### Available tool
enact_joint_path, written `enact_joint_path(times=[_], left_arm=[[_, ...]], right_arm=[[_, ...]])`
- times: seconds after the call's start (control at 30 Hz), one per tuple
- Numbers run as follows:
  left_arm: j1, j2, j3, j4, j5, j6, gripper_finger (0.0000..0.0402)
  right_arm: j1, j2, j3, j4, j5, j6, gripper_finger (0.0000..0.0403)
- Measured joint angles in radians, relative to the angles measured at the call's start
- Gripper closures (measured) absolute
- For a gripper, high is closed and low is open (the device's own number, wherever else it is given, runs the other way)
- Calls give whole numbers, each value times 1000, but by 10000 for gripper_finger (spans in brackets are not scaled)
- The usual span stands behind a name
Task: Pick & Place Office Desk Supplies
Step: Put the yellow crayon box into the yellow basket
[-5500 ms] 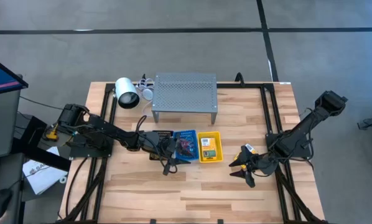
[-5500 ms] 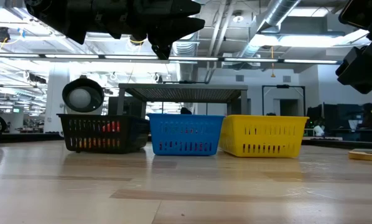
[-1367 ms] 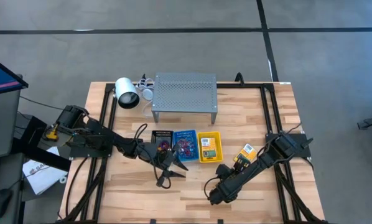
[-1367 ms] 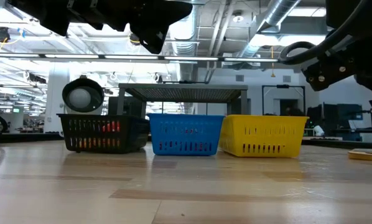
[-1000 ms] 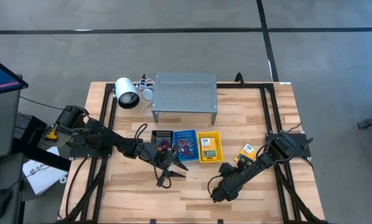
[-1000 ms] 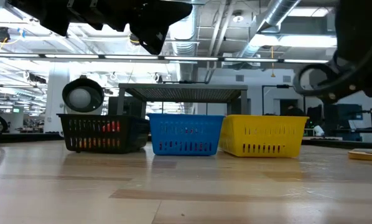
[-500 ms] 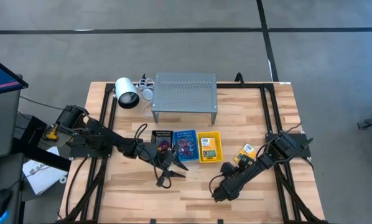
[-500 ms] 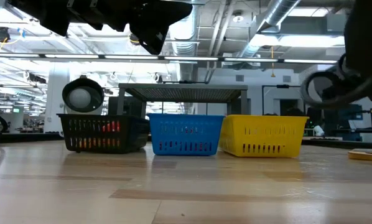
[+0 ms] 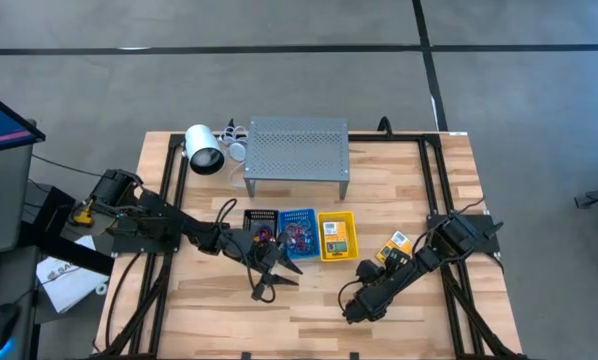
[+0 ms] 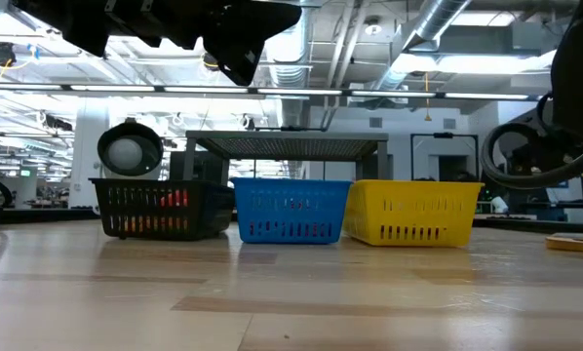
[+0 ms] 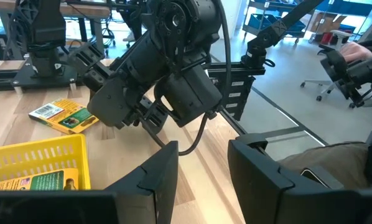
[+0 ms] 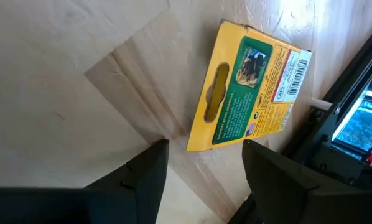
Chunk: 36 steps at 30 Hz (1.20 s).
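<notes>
A: Right gripper (image 9: 351,312) sits low right by the loose crayon box, fingers spread with nothing between them. The loose crayon box (image 12: 248,87) lies flat on the wood by the table's right-hand frame, close to that arm's forearm.

B: And the left gripper (image 9: 264,285)?

A: It hangs just in front of the three baskets, fingers parted and empty (it's only waiting). The yellow basket (image 9: 337,236) already holds one crayon box; the blue basket (image 9: 298,233) and the black basket (image 9: 260,226) show tangled rubber bands (image 9: 299,236).

B: How should that box behave?

A: I'd judge it light, thin card: stiff along its edges, easily dented on the broad faces, glossy enough to slip. Lying flat, it offers little height, so I'd pinch across the two long narrow edges, near the middle, with modest force.
</notes>
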Motion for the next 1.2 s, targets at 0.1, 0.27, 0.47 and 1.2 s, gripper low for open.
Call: enact_joint_path(times=[0.1, 0.27, 0.47, 1.2], left_arm=[[0, 0, 0, 0, 0, 0, 266], [0, 0, 0, 0, 0, 0, 266], [0, 0, 0, 0, 0, 0, 266], [0, 0, 0, 0, 0, 0, 266]], right_arm=[[0, 0, 0, 6, 0, 0, 212], [0, 1, -1, 22, -1, 0, 257], [0, 2, -1, 34, -1, 0, 315], [2, 5, -2, 47, 8, 3, 398]])
